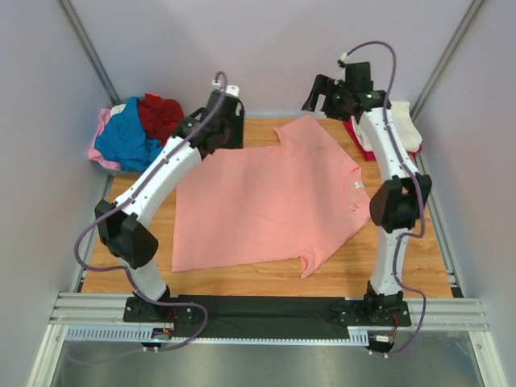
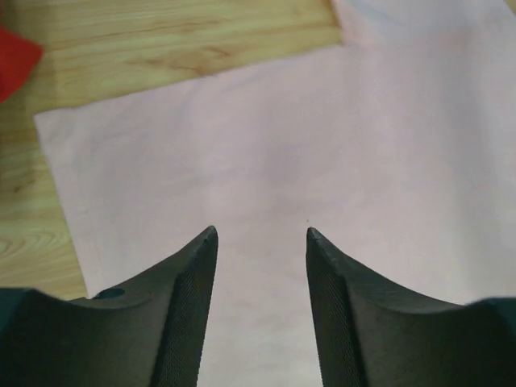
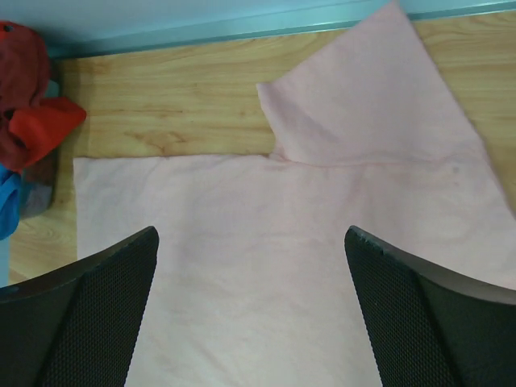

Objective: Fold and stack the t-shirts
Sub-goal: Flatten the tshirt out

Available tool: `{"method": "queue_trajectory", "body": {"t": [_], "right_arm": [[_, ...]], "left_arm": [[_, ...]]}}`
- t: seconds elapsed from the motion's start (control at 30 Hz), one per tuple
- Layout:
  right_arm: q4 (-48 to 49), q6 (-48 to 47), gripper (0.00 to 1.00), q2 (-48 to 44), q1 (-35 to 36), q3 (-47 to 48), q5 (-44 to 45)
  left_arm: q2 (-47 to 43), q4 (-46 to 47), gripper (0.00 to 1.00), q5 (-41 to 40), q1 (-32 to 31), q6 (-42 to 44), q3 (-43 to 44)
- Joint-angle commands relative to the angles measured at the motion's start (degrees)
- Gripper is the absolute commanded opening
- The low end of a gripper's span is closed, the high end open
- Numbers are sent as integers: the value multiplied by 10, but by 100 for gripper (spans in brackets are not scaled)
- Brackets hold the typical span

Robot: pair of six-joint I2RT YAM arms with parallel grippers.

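Observation:
A salmon-pink t-shirt [image 1: 266, 201] lies spread flat on the wooden table [image 1: 403, 258], its collar toward the right and one sleeve [image 3: 363, 105] reaching the far edge. My left gripper [image 1: 219, 125] hovers over the shirt's far left corner. In the left wrist view the left gripper [image 2: 262, 234] is open above pink cloth [image 2: 322, 145], holding nothing. My right gripper [image 1: 324, 95] hangs high over the far sleeve. It [image 3: 251, 234] is wide open over the shirt [image 3: 282, 242], with nothing between its fingers.
A loose heap of t-shirts sits at the far left corner: blue [image 1: 125, 145], dark red [image 1: 157, 117] and pale pink [image 1: 101, 121]. At the far right lies a cream shirt [image 1: 405, 129] on a dark red one [image 1: 359, 139]. Grey walls close in on three sides.

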Motion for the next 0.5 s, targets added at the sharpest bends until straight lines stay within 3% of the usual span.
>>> {"method": "queue_trajectory", "body": {"t": [0.0,0.03,0.07,0.1,0.23,0.47], "right_arm": [[-25,-10,100,-160,-28,-98,87],[-23,-2,100,-192,-51,-129,112],[-7,16,100,-319,-91,-284,127],[0,16,100,-320,-91,-285,127],[18,48,100,-467,-203,-429,114],[14,57,100,-636,-231,-537,146]], "left_arm": [[-45,19,57,-77,-105,60,-77],[-61,28,70,-79,-126,66,-113],[-71,51,87,-73,-216,61,-142],[-70,51,87,-73,-217,61,-149],[-35,91,85,-51,-316,62,-149],[99,140,76,-17,-424,80,-90]]}}
